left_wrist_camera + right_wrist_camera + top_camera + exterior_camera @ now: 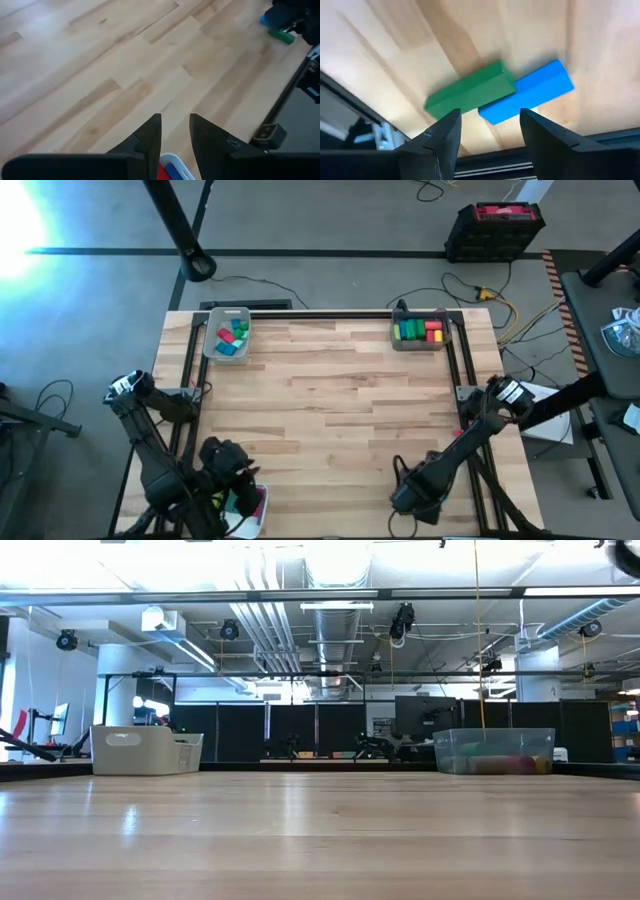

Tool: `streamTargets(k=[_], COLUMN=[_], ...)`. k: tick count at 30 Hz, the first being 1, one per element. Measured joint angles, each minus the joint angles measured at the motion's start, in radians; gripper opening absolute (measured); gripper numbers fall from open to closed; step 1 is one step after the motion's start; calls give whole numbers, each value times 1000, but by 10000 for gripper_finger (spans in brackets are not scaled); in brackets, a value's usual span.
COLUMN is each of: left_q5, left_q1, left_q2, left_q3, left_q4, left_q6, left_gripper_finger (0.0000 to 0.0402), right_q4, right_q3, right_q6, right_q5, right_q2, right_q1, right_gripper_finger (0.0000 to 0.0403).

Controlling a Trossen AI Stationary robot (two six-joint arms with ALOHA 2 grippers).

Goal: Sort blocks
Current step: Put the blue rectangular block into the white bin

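Around your pale wood tabletop [330, 400] you have grey concrete floor [330, 220] with loose cables [480, 290] trailing across it. A black toolbox with a red lid [497, 230] sits beyond the far right corner. Level across the tabletop, you see white ceiling ducts [335, 620], dark partition panels [300, 740] and bright overhead light.

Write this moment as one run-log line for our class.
left gripper: open, over near-left tray | right gripper: open, above green bar touching blue bar | far trays: blocks inside
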State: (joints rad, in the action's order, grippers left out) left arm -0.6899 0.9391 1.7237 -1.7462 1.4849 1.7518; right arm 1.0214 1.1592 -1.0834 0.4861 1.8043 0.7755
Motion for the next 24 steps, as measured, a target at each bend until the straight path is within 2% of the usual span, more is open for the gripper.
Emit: streamTargets(k=[3,8,11,16,21,24], left_q5=[0,1,2,0,1,1], left_q1=[-21,-26,-23,-16,-13,-12], left_q2=[0,0,0,5,22,33], left_q3=[0,0,0,0,0,0], left_q4=[-1,-2,-3,-4,-26,-40], left_q6=[-31,-42,-32,-14,-11,-6], left_gripper_finger=[86,86,86,86,86,86], right_q4=[74,107,103,63,-79,-97], right_q3=[75,108,61,-91,-169,-205], right_q6=[29,-27,-129,-364,-559,-650], right_q5=[-76,-105,-115,-114,-175,-240], right_q2=[-8,-41,-76,-157,-284,-346], right_q1=[-32,-35,-6,25,23,23], right_gripper_finger=[195,210,220,226,232,245])
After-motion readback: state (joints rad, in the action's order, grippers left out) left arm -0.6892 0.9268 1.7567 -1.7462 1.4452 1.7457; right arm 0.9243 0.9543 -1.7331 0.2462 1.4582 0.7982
